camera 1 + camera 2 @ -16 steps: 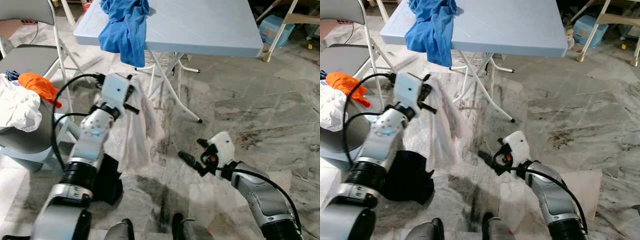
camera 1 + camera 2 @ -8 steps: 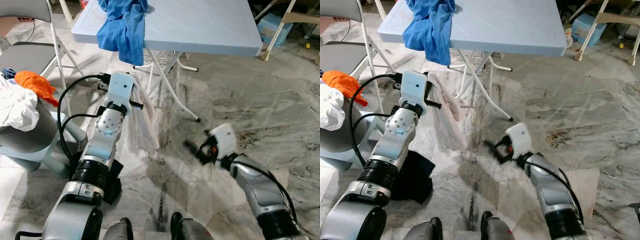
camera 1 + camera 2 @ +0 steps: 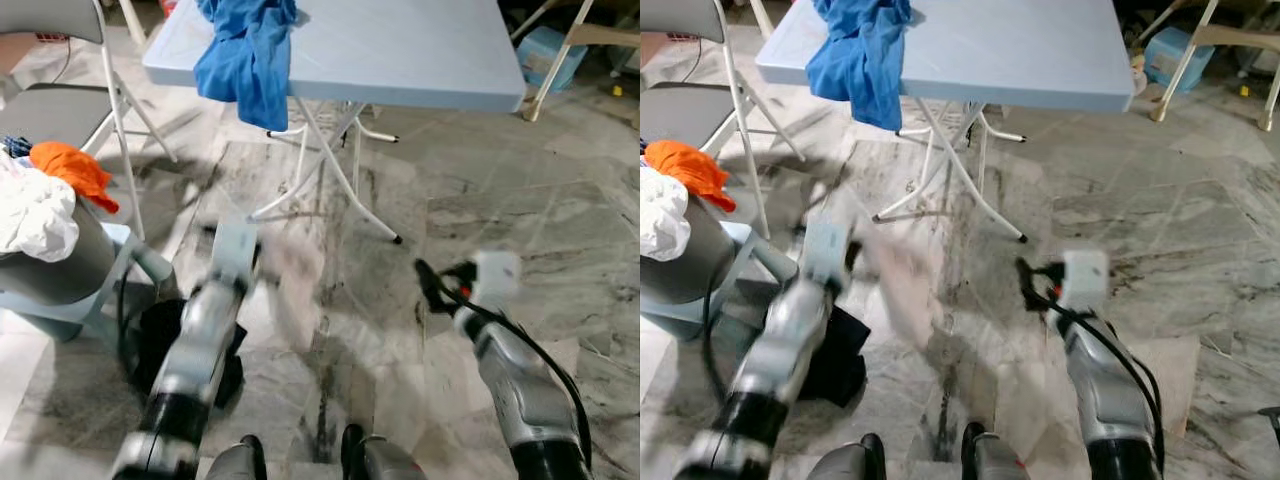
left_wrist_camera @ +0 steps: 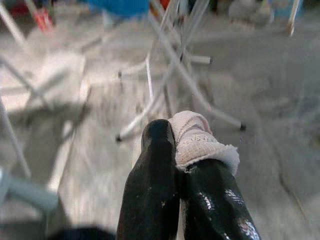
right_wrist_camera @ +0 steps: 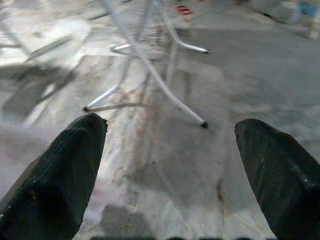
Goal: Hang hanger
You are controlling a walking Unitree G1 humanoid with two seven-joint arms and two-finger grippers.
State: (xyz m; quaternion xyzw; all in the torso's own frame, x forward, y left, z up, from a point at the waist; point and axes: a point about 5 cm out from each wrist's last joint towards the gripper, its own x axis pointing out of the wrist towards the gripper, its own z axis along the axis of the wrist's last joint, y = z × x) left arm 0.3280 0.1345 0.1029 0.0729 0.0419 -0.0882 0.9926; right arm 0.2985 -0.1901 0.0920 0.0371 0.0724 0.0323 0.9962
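Between left gripper fingers, pale pink cloth pinched, held low over marble floor, blurred. Right gripper fingers spread wide, nothing held. Blue cloth draped over desk edge behind.

Glossy marble floor; frayed woven cloth.

The left arm is reaching forward and low, motion-blurred, its left gripper pinching its fingers together on a pale cloth, while the right arm is bending forward with the right gripper spreading its fingers wide
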